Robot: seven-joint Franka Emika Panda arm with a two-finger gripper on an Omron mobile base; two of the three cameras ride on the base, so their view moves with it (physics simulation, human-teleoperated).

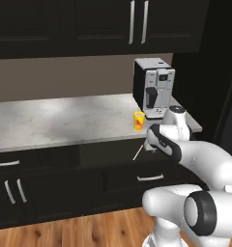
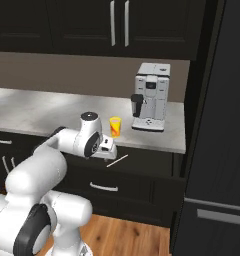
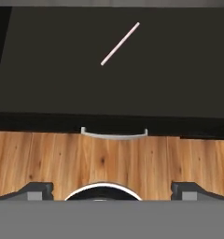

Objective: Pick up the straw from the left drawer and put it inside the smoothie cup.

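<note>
The right drawer (image 3: 58, 79) is pulled out below the counter, its silver bar handle (image 3: 114, 135) facing the wooden floor. The straw (image 3: 120, 44) lies slanted on the drawer's dark bottom, toward the back; it also shows as a thin whitish stick (image 1: 137, 153) (image 2: 117, 161). The yellow smoothie cup (image 1: 138, 120) (image 2: 115, 126) stands upright on the counter near its front edge, above the drawer. My gripper (image 3: 115, 190) hangs open and empty over the drawer's front, pointing down, its fingers spread wide. The hand (image 1: 152, 143) (image 2: 108, 148) is just below the counter's edge, near the straw.
A white-and-black coffee machine (image 1: 154, 87) (image 2: 152, 97) stands on the grey counter (image 1: 60, 120) right behind the cup. Black upper cabinets (image 1: 137, 21) hang above. A tall dark panel (image 2: 217, 150) closes the right side. Wooden floor (image 3: 48, 158) lies below the drawer.
</note>
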